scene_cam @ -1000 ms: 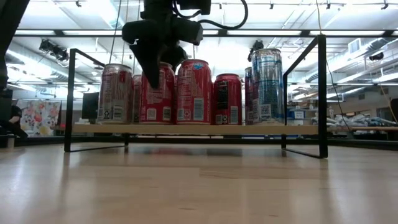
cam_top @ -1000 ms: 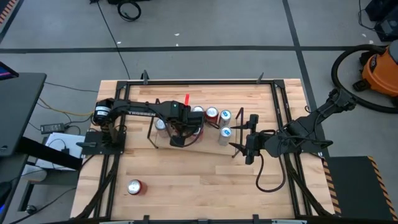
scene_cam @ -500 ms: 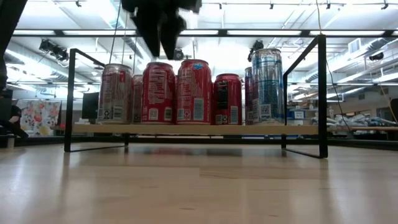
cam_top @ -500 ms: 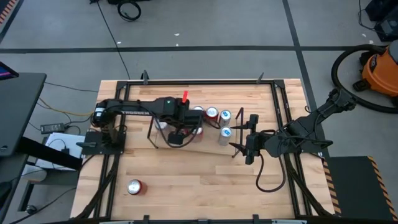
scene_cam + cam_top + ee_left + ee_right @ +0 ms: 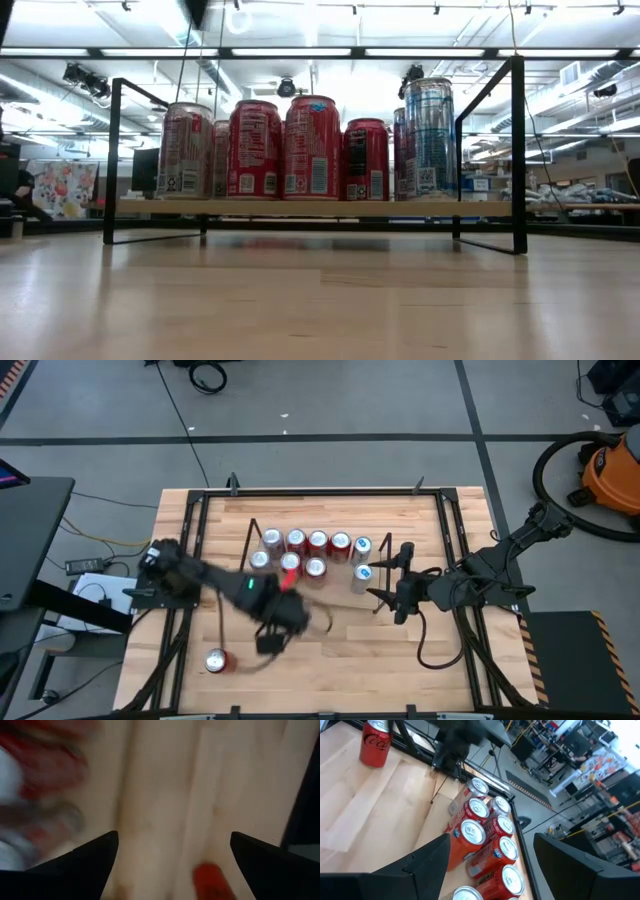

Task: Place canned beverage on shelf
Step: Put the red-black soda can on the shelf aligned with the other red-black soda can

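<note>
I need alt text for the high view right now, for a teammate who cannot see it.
Seen from above, the left gripper, jaws open and empty, is off the shelf over bare tabletop, near a lone red can at the table's front left. Nine cans stand grouped on the shelf, and the right gripper waits beside the shelf's right end.

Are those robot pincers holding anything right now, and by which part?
Nothing is held. The left pincer is open and empty above the table; the right pincer waits open beside the shelf.
</note>
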Controlling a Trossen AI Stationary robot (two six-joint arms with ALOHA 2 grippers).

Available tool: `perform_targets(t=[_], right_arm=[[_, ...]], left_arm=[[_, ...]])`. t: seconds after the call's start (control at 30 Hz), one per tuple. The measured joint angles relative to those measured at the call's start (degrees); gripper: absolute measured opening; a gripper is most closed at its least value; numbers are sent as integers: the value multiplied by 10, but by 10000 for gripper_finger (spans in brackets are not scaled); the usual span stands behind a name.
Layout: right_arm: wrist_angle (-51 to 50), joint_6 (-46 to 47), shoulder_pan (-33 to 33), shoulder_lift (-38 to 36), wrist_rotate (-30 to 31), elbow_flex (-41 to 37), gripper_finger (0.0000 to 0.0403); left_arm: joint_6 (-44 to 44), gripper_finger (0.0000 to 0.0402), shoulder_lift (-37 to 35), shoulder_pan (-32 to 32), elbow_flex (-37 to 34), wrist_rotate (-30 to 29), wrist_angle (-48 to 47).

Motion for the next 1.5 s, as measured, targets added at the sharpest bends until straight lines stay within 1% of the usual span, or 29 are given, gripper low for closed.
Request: perform_targets(t=[0.1,0.2,0.27,0.47,0.63,0.73,0.87,0.97,1.07,1.13,1.27,1.37,1.5], right_arm=[[10,-27,-1,0,-5,0,297],[34,-56,-10,0,-29,0,297],[51,-74,-20,0,-55,0,297],[79,-86,-67,0,-139,0,297],[96,-84,-104,0,-193,0,297],[108,-82,-119,0,-226,0,297],[111,-80,-130,0,-254,0,297],[112,-78,-131,0,-255,0,297],[120,-78,-131,0,-256,-3,297],[136,-84,-131,0,-256,-12,297],[167,-101,-131,0,-256,-20,297],[172,-103,-131,0,-256,-23,297],[173,-103,-131,0,-256,-23,297]], left_arm=[[-95,396,1,-61,-28,4,0],[-198,396,1,-120,-45,4,8],[-260,396,1,-157,-50,-4,10],[-444,396,0,-253,-74,-72,-10],[-558,395,-2,-309,-115,-71,-10],[-606,395,-15,-326,-124,-66,-12],[-675,395,-38,-342,-125,-77,-11],[-727,395,-48,-361,-142,-70,-11],[-767,395,-48,-384,-161,-25,-8],[-794,395,-48,-399,-168,-6,5],[-845,395,-48,-421,-169,-3,12],[-872,395,-48,-424,-169,-3,10],[-878,395,-48,-424,-169,-29,9]])
